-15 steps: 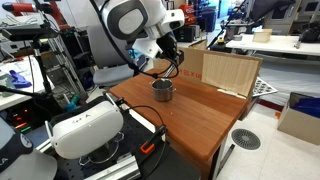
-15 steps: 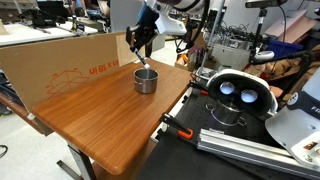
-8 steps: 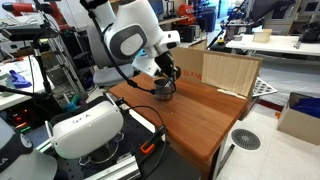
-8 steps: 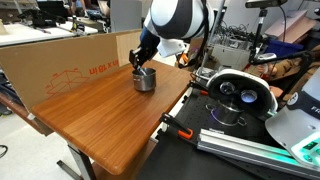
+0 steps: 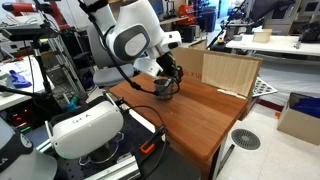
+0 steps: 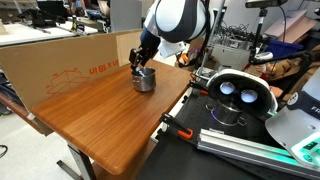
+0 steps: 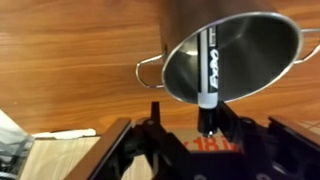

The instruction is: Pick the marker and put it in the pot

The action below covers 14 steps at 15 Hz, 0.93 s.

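Observation:
The small grey metal pot (image 7: 262,40) stands on the wooden table (image 6: 100,118) and shows in both exterior views (image 5: 163,89) (image 6: 145,81). In the wrist view my gripper (image 7: 208,125) is opening around the dark end of the marker (image 7: 211,62). The marker's black section with white print points down into the pot's dark inside. In both exterior views my gripper (image 5: 166,77) (image 6: 140,66) hangs directly above the pot, its fingers at the rim. The marker itself is too small to make out there.
A cardboard box (image 6: 70,62) (image 5: 230,70) stands on the table right behind the pot. A white headset-like device (image 6: 238,94) (image 5: 85,128) rests over a larger metal bowl (image 6: 226,113) beside the table. Cables and clamps lie along the table edge (image 6: 178,128).
Over the last second the arm came down, bringing the gripper and marker from above the pot to its rim. Since half a second ago it has hardly moved.

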Motion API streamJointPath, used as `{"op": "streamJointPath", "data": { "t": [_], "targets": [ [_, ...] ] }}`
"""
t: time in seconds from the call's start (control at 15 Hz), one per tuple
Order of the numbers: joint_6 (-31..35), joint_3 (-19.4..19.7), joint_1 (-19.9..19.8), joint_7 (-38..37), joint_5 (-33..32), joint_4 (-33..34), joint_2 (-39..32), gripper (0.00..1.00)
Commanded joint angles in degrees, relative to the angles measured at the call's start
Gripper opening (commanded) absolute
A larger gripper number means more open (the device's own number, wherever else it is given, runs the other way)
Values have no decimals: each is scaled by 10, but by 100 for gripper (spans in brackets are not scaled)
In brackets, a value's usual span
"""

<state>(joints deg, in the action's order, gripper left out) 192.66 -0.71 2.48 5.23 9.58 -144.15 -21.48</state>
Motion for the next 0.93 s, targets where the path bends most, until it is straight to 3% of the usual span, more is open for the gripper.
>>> {"op": "streamJointPath", "data": {
  "t": [0.0,0.07,0.33,0.47,0.73,0.87],
  "targets": [
    [-14,7,5,-28,-25,9,-3,93],
    [-14,1,-1,-32,-30,9,-2,100],
    [-19,-29,-28,-45,-50,-1,15,100],
    [-28,-69,-62,-38,-48,-9,31,100],
    [-51,-182,-161,-52,-69,-34,80,100],
    [-91,-281,-247,-61,-77,-41,105,100]
  ]
}}
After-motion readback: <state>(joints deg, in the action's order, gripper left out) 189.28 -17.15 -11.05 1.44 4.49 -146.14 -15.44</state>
